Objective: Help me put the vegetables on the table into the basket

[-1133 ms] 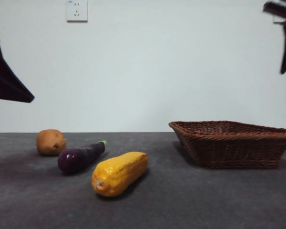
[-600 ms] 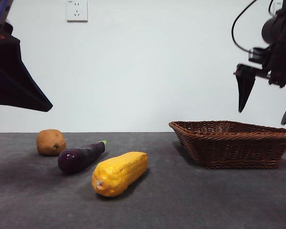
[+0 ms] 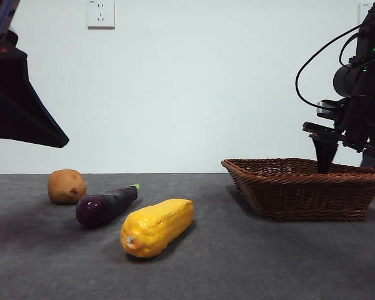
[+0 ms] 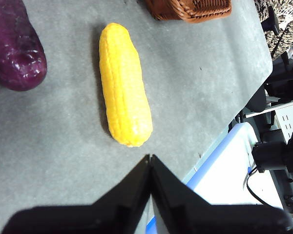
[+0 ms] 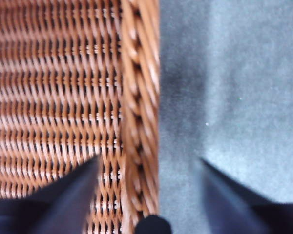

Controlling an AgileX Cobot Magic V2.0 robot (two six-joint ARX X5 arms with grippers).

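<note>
Right hand [image 5: 149, 165]: spread apart, straddling the dark brown woven wicker basket's [image 5: 136, 97] braided rim.
Left hand [image 4: 150, 158]: pressed together above the bumpy yellow corn cob [image 4: 123, 83].

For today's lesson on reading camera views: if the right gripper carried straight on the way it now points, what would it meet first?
Most likely the basket's braided rim: the right gripper is open with one jaw over the weave, the other over the table.

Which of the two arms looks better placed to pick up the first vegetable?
Probably the left. Its wrist view looks straight down on the corn, with its gripper shut just above it. The right gripper is open, straddling the basket rim, far from the vegetables.
</note>
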